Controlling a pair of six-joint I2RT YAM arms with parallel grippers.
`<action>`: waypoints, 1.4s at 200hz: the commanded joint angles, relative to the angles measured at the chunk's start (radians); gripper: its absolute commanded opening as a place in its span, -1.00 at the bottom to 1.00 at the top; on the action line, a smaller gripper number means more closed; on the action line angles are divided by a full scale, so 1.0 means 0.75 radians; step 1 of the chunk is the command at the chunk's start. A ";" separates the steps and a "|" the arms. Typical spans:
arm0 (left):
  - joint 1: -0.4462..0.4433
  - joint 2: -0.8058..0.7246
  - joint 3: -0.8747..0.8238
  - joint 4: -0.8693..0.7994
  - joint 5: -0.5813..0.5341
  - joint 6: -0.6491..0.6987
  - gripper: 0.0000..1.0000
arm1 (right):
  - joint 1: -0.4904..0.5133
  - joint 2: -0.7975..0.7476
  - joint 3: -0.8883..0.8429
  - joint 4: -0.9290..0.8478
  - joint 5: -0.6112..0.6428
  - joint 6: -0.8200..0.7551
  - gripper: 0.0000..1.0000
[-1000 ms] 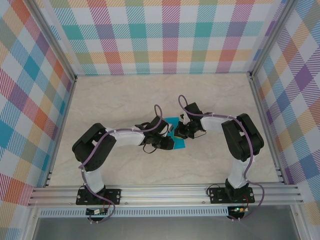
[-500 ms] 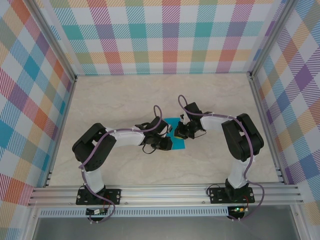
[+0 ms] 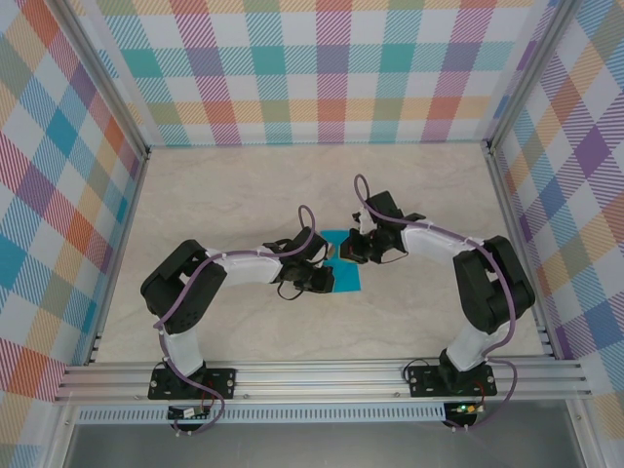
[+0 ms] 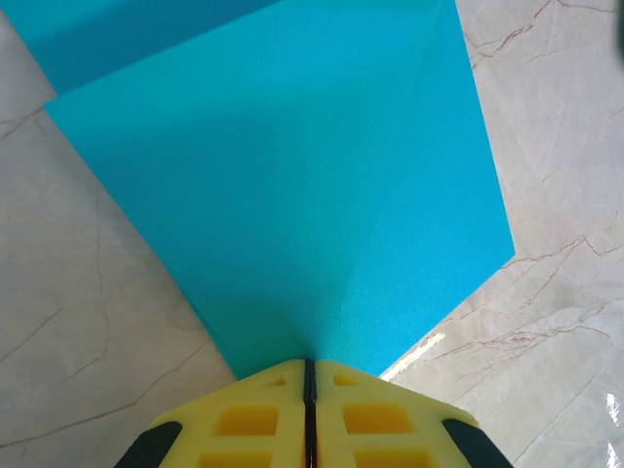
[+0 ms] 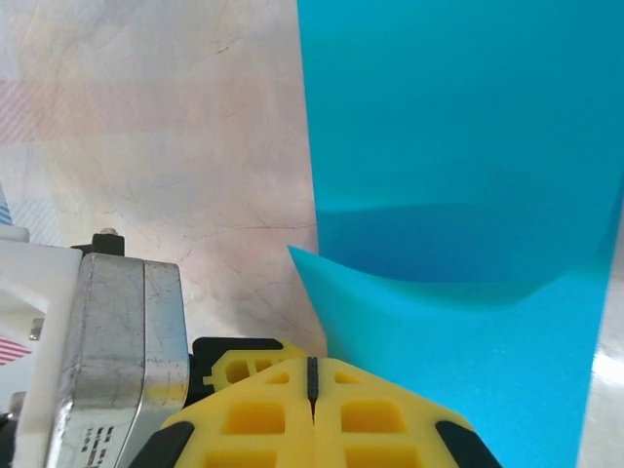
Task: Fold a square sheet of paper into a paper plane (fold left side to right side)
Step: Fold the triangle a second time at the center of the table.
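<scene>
Two end effectors, one paper point(image 3: 346, 280), close together at mid-worktop point(image 3: 224, 195).

Left end effector point(image 4: 308, 367): yellow jaws nearly together and still closing, at a corner of paper. Teal spread straight ahead of fingertips, widening away from them; seemingly raised off worktop at the fingertips, flatter farther out. Soft bend running forward and slightly right from the fingertips. Arm stretched low across from its base, elbow bent, wrist aimed toward right end effector.

Right end effector point(image 5: 312, 363): jaws closed tight, apparently nipping a raised flap of paper just ahead and right of fingertips. Flap curled up with shadow beneath; remainder flat beyond. Arm reached inward from its side, wrist turned toward left end effector.

Relation governing next move: paper between the two, touching both, at opposite edges, neither clearly nearer.

Judged step: lifting right-held side over toward left end effector. Calls for a steady left hold as anchor.

Risk: thin paper buckling or slipping, edges landing askew.
</scene>
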 commanded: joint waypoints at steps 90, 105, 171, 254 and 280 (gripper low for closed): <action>0.006 0.049 0.005 -0.106 -0.026 -0.009 -0.87 | 0.092 0.174 -0.013 0.056 -0.045 0.024 -1.00; 0.006 0.051 0.007 -0.115 -0.031 -0.010 -0.88 | 0.096 0.190 -0.002 0.027 -0.015 0.013 -1.00; 0.006 0.066 0.017 -0.133 -0.036 -0.008 -0.90 | 0.094 0.222 0.029 -0.104 0.152 -0.075 -1.00; 0.006 0.074 0.016 -0.135 -0.026 -0.005 -0.93 | 0.008 0.218 0.086 -0.145 0.205 -0.144 -1.00; 0.005 0.080 0.016 -0.133 -0.023 -0.004 -0.93 | -0.023 0.232 0.122 -0.172 0.217 -0.173 -1.00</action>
